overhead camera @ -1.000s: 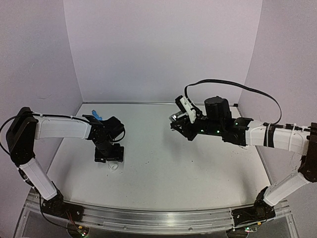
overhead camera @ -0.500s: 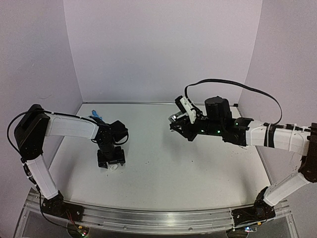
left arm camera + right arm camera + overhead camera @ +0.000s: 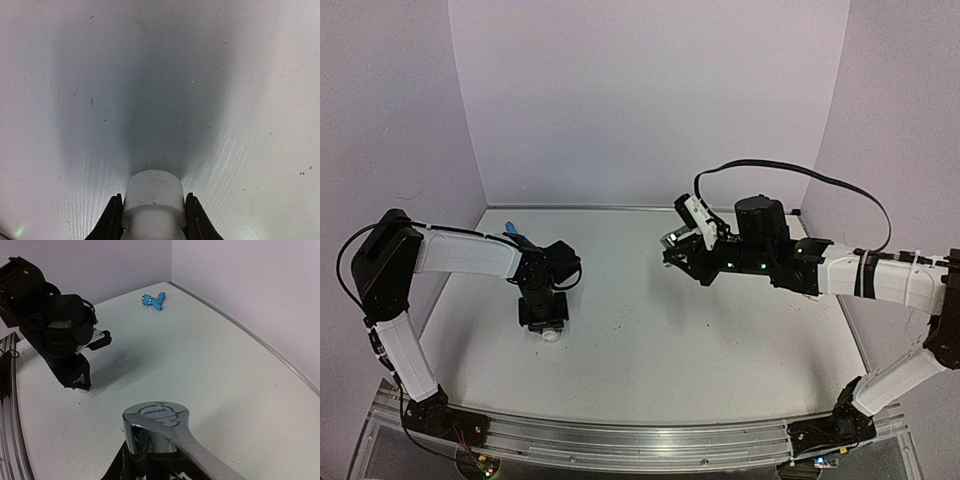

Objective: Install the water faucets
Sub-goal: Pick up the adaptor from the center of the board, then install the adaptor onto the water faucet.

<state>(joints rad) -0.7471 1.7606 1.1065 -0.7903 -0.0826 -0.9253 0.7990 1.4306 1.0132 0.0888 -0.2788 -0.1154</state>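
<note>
Gripping white fitting with left gripper, clamping silver faucet in right gripper. Leaving blue faucet loose at ten o'clock; installed neither yet.

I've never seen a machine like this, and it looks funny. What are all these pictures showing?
These are two robot arms bolted to a white table. One picture looks down from above. The other two come from little cameras on each wrist. The left arm reaches down, and its jaws pinch a small white pipe fitting right by the table top. The right arm is raised, with its jaws holding a shiny silver faucet. A little blue faucet lies alone near the back left corner.
</note>
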